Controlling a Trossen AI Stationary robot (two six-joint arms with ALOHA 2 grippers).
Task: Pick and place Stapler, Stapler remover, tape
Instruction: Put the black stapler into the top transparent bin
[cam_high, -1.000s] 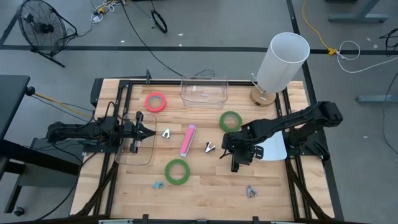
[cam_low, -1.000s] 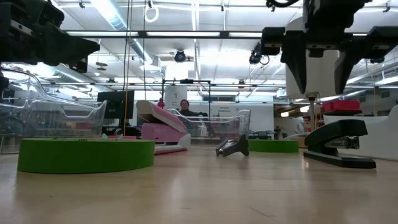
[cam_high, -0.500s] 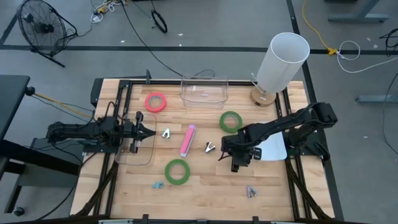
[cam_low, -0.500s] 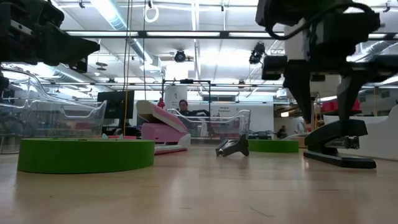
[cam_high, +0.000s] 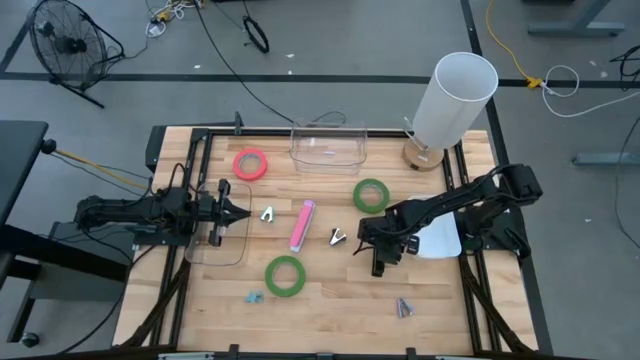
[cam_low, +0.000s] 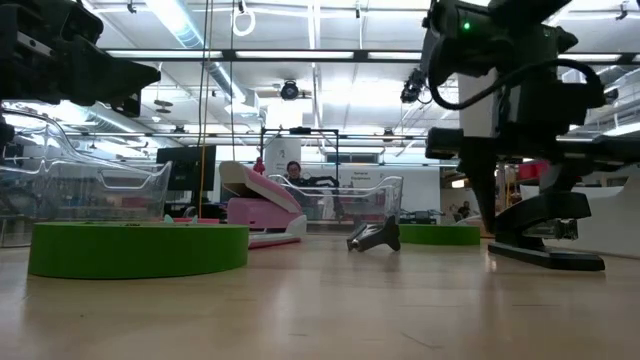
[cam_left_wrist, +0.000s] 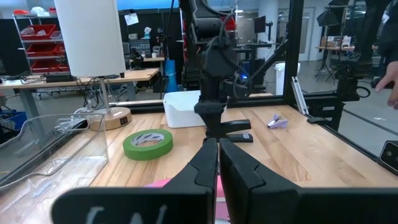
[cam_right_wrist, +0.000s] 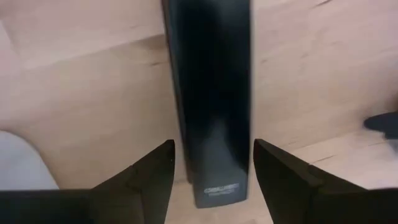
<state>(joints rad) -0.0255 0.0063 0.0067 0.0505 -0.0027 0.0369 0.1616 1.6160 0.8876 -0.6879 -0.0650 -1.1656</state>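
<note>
right gripper (cam_right_wrist: 211, 168) | we have come down; fingers spread either side of black stapler (cam_right_wrist: 210, 93), not yet pinching | left gripper (cam_left_wrist: 217, 163) waits, fingers pressed together | grasp next

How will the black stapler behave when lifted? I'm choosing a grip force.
The black stapler looks rigid and glossy, so it may slip between the open right tool's fingers straddling it. Long and narrow, it could pivot if gripped off-centre. Its hinged top might flex under pressure.
</note>
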